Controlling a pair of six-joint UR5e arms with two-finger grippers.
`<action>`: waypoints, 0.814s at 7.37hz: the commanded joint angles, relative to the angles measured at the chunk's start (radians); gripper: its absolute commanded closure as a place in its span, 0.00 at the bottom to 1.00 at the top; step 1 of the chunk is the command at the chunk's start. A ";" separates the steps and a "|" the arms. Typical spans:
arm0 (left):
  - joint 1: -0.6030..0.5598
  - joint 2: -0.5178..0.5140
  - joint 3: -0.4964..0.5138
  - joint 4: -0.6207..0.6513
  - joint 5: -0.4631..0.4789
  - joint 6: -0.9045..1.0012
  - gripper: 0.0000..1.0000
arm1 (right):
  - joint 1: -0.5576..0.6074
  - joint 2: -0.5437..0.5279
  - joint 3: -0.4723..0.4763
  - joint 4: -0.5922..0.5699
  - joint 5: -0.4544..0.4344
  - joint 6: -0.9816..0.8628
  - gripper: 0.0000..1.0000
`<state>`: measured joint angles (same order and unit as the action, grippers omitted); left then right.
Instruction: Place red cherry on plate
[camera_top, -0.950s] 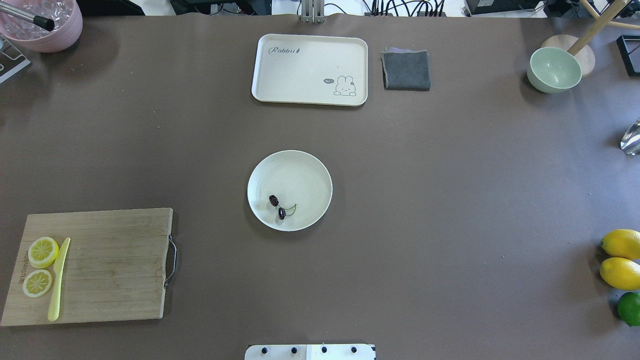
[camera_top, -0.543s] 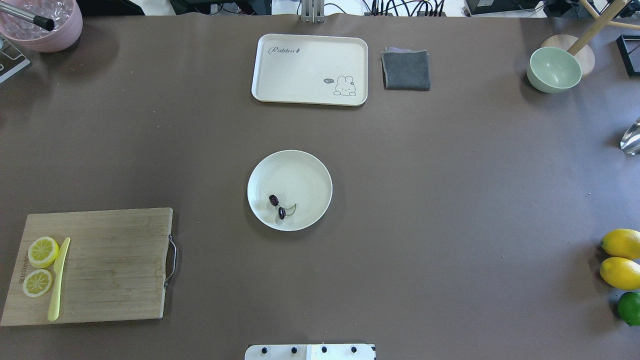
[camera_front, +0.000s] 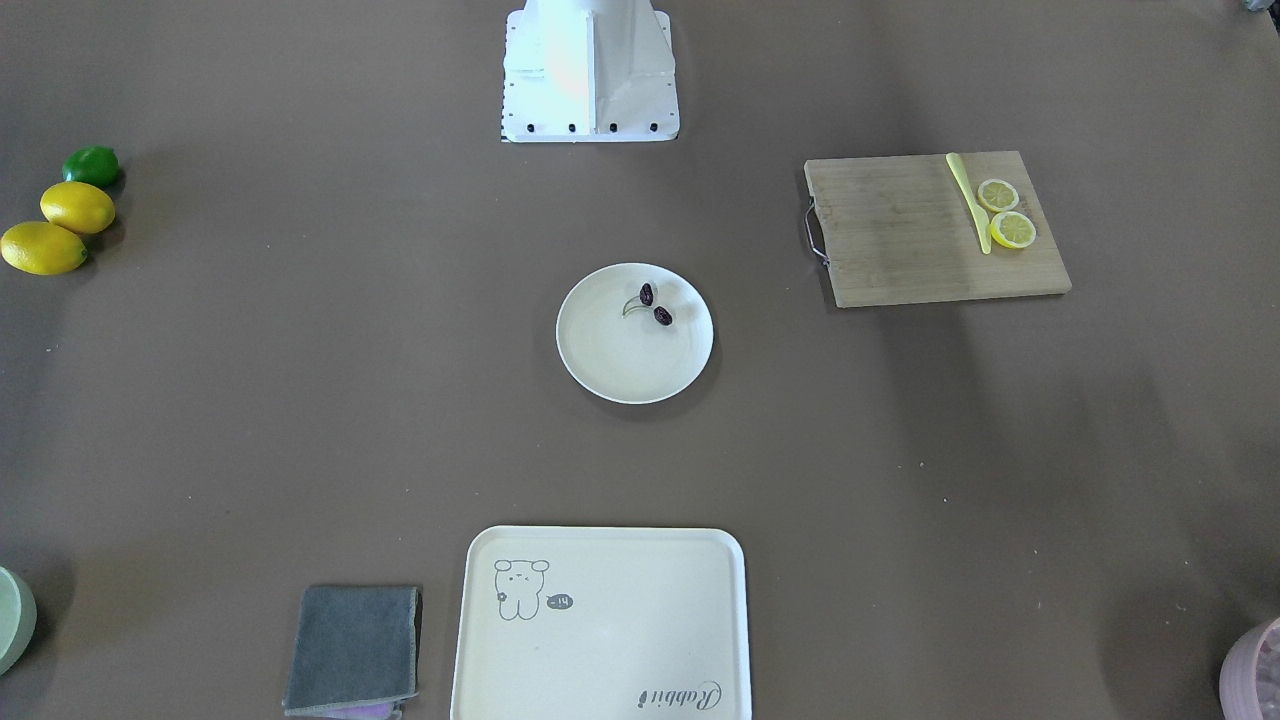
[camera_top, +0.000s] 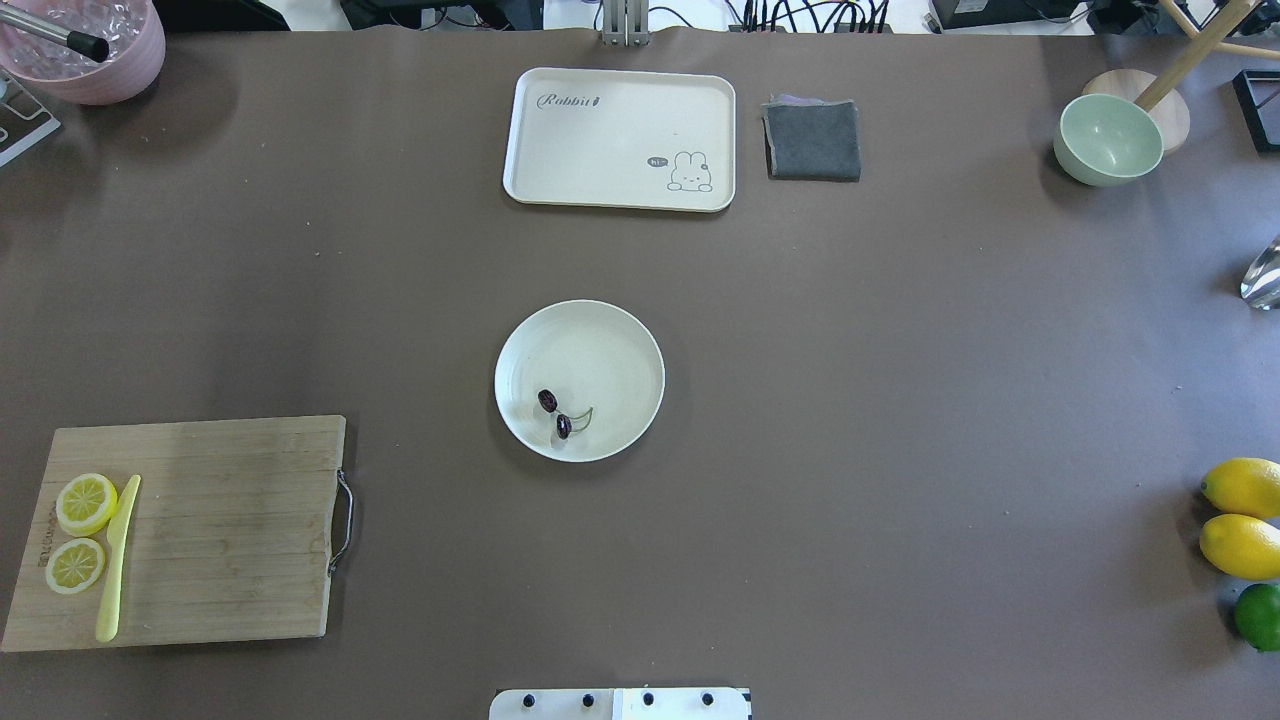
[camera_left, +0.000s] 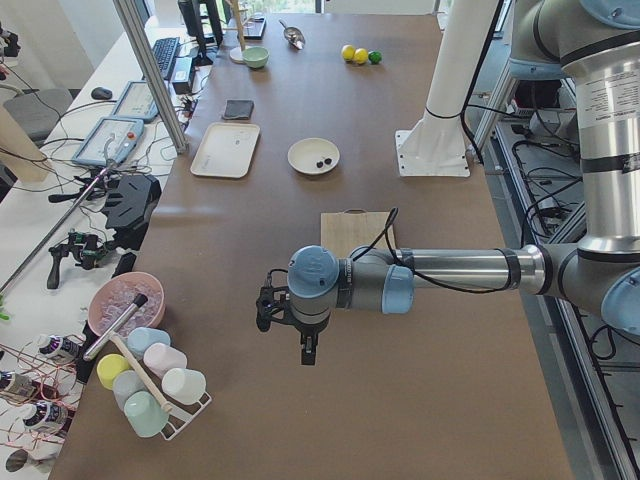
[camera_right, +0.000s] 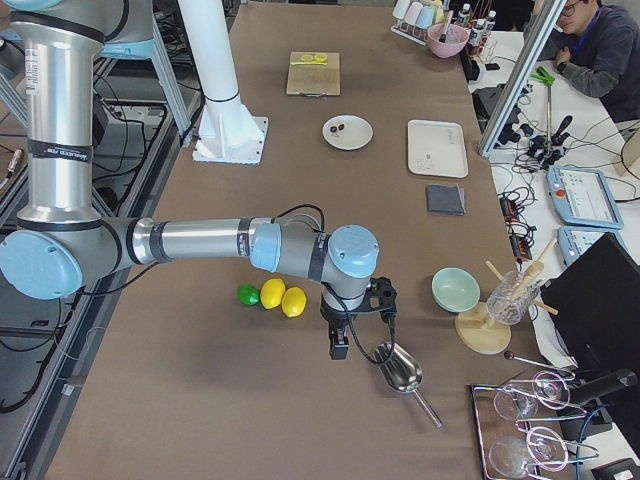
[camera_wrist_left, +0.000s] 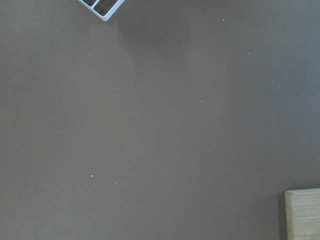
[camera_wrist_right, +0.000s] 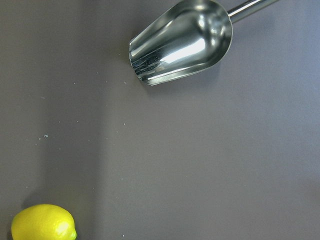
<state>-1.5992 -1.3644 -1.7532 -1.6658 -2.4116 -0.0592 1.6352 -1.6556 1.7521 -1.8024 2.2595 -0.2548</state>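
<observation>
The red cherry (camera_top: 556, 413), two dark maroon fruits on thin green stems, lies inside the round cream plate (camera_top: 605, 345) at the table's middle, toward the rim nearest the robot base; the front view shows the cherry (camera_front: 655, 304) on the plate (camera_front: 625, 365) as well. Neither gripper appears in the overhead or front views. My left gripper (camera_left: 305, 352) hangs over bare table far from the plate, seen only in the left side view. Only the right side view shows my right gripper (camera_right: 338, 346), which is near a metal scoop. I cannot tell whether either is open or shut.
A wooden cutting board (camera_top: 230, 530) holds two lemon slices (camera_top: 85, 503) and a yellow knife (camera_top: 117, 560). A rabbit tray (camera_top: 620, 138) and a grey cloth (camera_top: 812, 140) lie at the far edge. Also present: green bowl (camera_top: 1108, 140), two lemons (camera_top: 1243, 518), lime (camera_top: 1259, 616), metal scoop (camera_wrist_right: 180, 42).
</observation>
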 joint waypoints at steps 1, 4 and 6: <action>-0.001 0.010 0.017 -0.003 -0.012 -0.019 0.02 | 0.000 -0.001 0.001 0.002 0.000 0.000 0.00; -0.002 0.027 0.034 -0.015 0.067 -0.007 0.02 | -0.002 -0.003 0.006 0.000 -0.002 -0.004 0.00; -0.004 0.025 0.020 -0.026 0.077 -0.008 0.02 | -0.003 -0.003 0.006 0.002 -0.002 -0.004 0.00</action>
<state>-1.6024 -1.3399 -1.7304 -1.6842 -2.3459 -0.0677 1.6330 -1.6587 1.7574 -1.8013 2.2582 -0.2589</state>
